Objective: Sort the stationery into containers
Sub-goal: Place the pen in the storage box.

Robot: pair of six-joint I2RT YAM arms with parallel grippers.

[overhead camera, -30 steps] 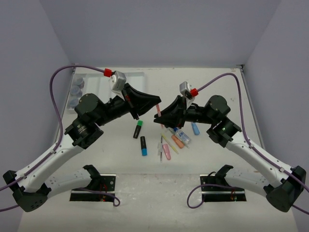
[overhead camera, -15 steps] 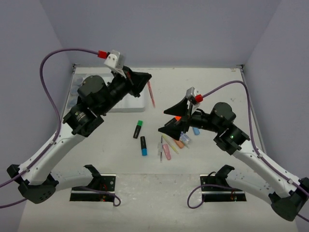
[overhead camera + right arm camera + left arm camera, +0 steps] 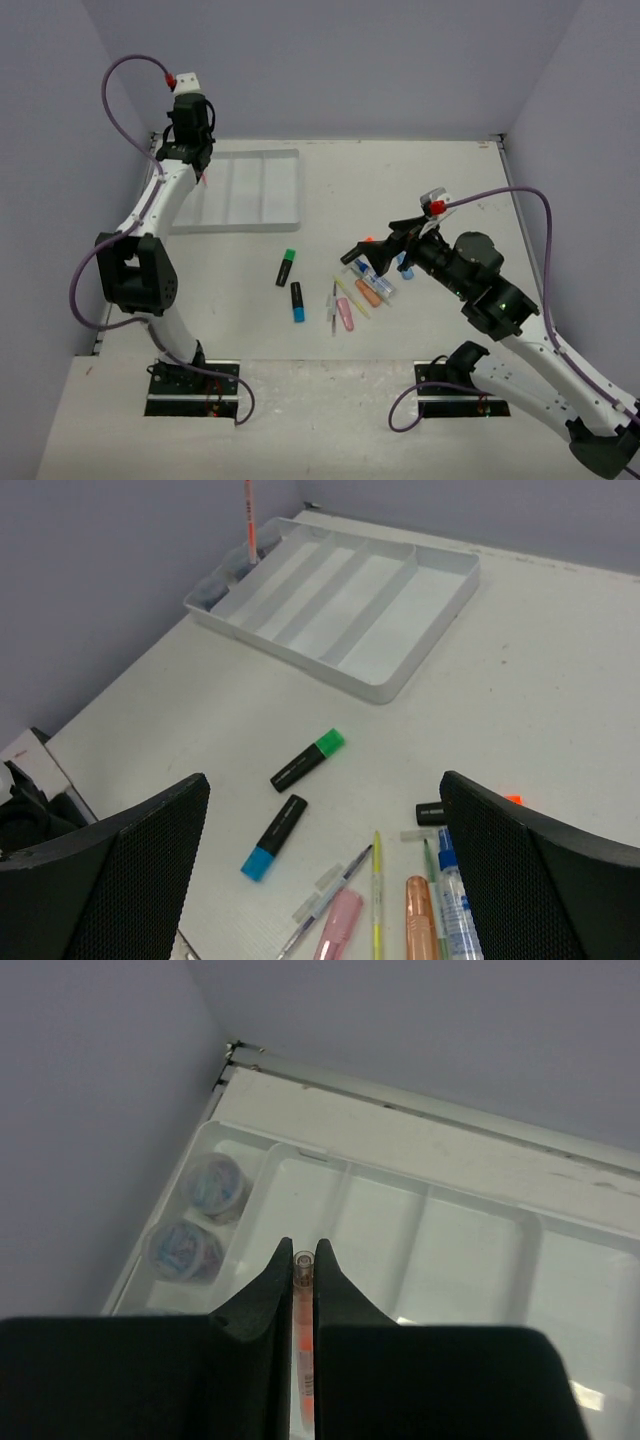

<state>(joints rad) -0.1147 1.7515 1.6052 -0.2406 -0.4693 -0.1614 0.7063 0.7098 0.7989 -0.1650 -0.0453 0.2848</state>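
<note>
Left hand (image 3: 301,1252) clamps a thin orange pen (image 3: 304,1350) upright, long axis vertical, above the white tray (image 3: 470,1260).

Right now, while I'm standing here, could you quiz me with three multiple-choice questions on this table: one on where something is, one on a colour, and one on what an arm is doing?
1. Where are the pots, relative to the tray?
A) outside it
B) in its end compartment by the side wall
C) in its middle compartment

2. What colour is the cap of the highlighter lying nearest the tray?
A) green
B) purple
C) white

3. The left fingers are:
A) wide open and empty
B) shut on a pot
C) shut on a thin pen

Answers:
1 B: the left wrist view shows them in the end compartment next to the wall.
2 A: its green cap points towards the tray.
3 C: the pen is pinched between both fingers above the tray.
</note>
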